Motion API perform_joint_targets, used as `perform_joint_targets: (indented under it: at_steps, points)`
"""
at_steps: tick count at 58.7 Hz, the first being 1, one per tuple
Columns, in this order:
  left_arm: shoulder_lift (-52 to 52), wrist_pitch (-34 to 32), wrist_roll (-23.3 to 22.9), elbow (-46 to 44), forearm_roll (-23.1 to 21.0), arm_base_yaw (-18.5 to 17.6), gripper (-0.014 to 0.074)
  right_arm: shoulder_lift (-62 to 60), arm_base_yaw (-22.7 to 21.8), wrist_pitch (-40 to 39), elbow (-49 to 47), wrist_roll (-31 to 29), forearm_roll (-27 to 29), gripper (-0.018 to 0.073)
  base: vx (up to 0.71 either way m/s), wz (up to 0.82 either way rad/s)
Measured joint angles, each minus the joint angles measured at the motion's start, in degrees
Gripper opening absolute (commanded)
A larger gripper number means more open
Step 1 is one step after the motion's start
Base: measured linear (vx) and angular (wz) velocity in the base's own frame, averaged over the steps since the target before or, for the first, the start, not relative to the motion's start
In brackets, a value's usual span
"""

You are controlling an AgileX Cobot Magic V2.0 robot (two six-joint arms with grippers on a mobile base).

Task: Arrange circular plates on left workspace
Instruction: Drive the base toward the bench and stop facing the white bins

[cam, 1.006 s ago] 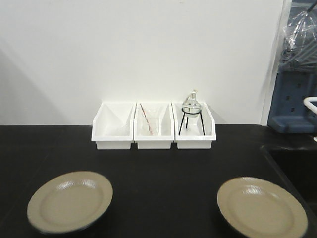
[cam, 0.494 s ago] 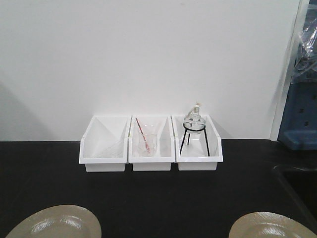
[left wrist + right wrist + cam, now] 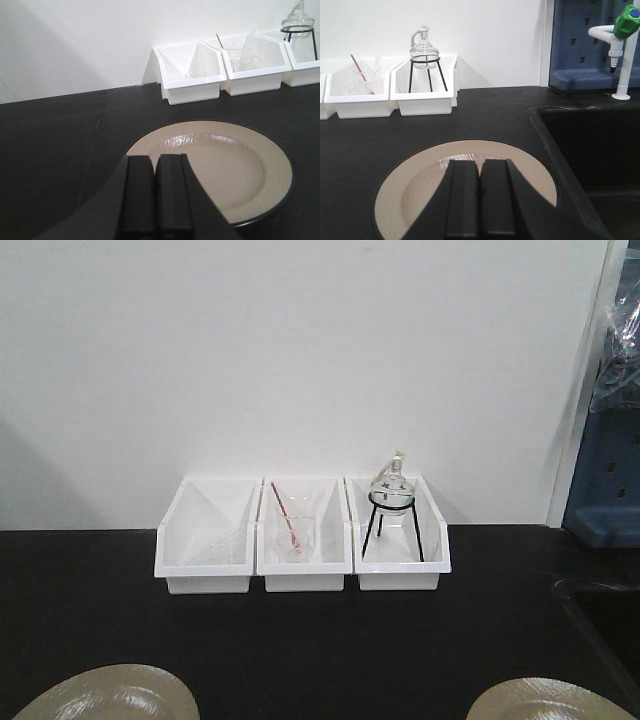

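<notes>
Toward the front edge of the counter (image 3: 300,640), left plate (image 3: 220,165) and right plate (image 3: 465,151), the latter beside the sink (image 3: 590,150), are lying ungripped while left gripper (image 3: 155,161) and right gripper (image 3: 480,165) are hanging over them, fingers pressed together, so arranging is seemingly not yet starting.

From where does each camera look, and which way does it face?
Front: raised, facing the wall and white bins; left plate and right plate cut off below; no robot part.
Left wrist: behind the shut left gripper, looking over the left plate toward the bins.
Right wrist: behind the shut right gripper, over the right plate, sink beside.
All share the bins.
</notes>
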Motion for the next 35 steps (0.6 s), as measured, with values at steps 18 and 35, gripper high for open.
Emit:
perform_joint_targets:
  at_steps: [18,35]
  points:
    - [0.00,-0.48,0.00,0.00,0.00,0.00,0.0003,0.00,0.00,-0.90,0.00,0.00,0.00,-0.0005,0.00,0.00]
    - [0.00,-17.92,-3.21,-0.46,-7.20,0.00,0.0003,0.00,0.00,-13.98,-5.10,1.59,1.04,-0.0005,0.00,0.00]
